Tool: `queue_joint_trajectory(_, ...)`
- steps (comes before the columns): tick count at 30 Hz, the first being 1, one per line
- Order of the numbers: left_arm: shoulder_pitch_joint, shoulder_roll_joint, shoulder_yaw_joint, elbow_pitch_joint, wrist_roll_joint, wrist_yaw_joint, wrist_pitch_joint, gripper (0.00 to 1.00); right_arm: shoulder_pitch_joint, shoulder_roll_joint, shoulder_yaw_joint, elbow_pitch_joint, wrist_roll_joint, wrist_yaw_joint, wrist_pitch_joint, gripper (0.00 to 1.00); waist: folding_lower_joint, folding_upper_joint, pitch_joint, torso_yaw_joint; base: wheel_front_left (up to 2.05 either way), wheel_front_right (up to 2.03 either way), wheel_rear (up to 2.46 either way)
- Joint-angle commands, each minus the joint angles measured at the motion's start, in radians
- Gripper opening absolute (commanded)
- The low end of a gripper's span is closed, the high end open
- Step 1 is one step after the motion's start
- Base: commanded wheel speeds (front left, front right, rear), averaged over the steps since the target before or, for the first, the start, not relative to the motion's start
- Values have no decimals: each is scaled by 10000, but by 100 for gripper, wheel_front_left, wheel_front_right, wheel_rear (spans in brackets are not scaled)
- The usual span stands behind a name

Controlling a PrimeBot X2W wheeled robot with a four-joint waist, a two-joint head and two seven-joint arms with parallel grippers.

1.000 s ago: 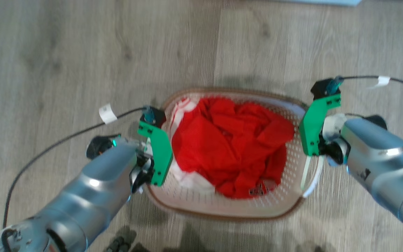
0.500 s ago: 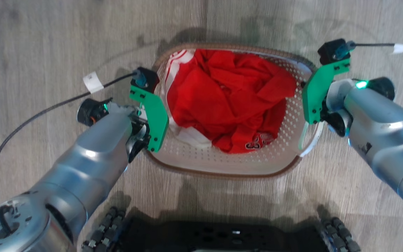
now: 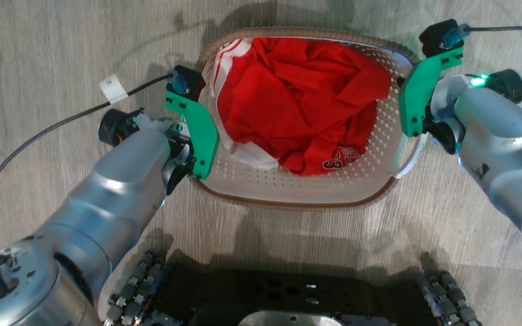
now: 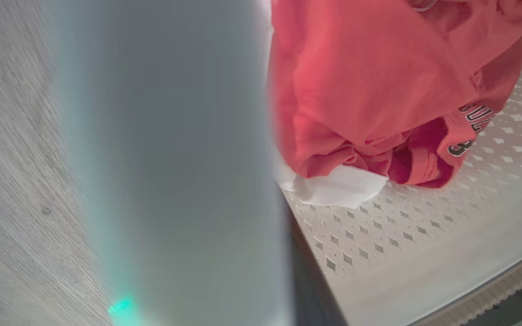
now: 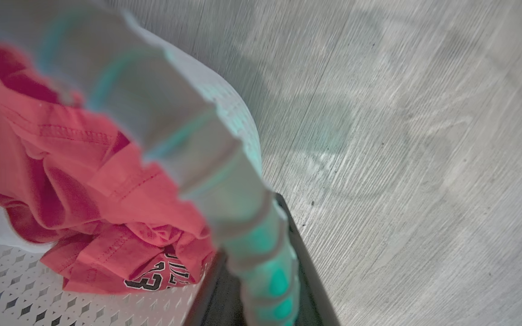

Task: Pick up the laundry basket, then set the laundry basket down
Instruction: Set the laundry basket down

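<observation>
Seen from the head camera looking down, the laundry basket (image 3: 288,192) sits between the robot's two arms, on or almost on a grey wood floor (image 3: 39,54) and just beyond the robot's dark wheeled base (image 3: 288,294). The basket's shadow falls on the boards, offset from its brown rim, and it appears to be down at the floor and level. The pick-up looks done. Letting go of the basket remains.

The left gripper (image 3: 185,145) sits at the basket's left side, under a green bracket. In the left wrist view a wide, blurred pale band, most likely the left handle (image 4: 166,158), runs up past the lens with one dark finger (image 4: 308,276) along its right edge. The other finger is hidden, so a clenched hold on that handle is a judgement.

The right gripper (image 3: 417,136) is at the basket's right side. In the right wrist view the white right handle (image 5: 184,149) runs down between two dark fingers (image 5: 308,271), which clamp it.

Inside the basket lies a crumpled red garment (image 3: 297,95) with dark lettering and numbers near its near edge. It fills the far and middle part. A white cloth (image 3: 249,158) with red stripes shows under it on the left. The near part of the perforated white floor is bare.
</observation>
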Motion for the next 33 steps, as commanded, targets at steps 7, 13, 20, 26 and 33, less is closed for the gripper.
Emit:
queue_joint_trajectory(7,-24,-267,-183,-685,232,-361,-364,0,-14,9,88,115,-308,-124,-194,0,0,-1,131,57,0,0,0)
queue_joint_trajectory(13,-85,-267,-183,-669,175,-262,-531,0,-40,-16,88,128,-338,-124,-286,0,0,-1,221,63,0,0,0)
queue_joint_trajectory(20,-190,-267,-167,-575,117,361,-959,100,-101,-3,89,395,-304,-124,-482,92,0,-1,305,94,0,0,0)
queue_joint_trajectory(26,-244,-267,-174,-521,142,621,-1073,100,-168,71,84,612,-307,-124,-568,100,0,-1,316,114,0,0,0)
queue_joint_trajectory(33,-276,-267,-179,-433,190,853,-1391,100,-173,168,85,747,-205,-124,-535,100,0,-1,309,132,0,0,0)
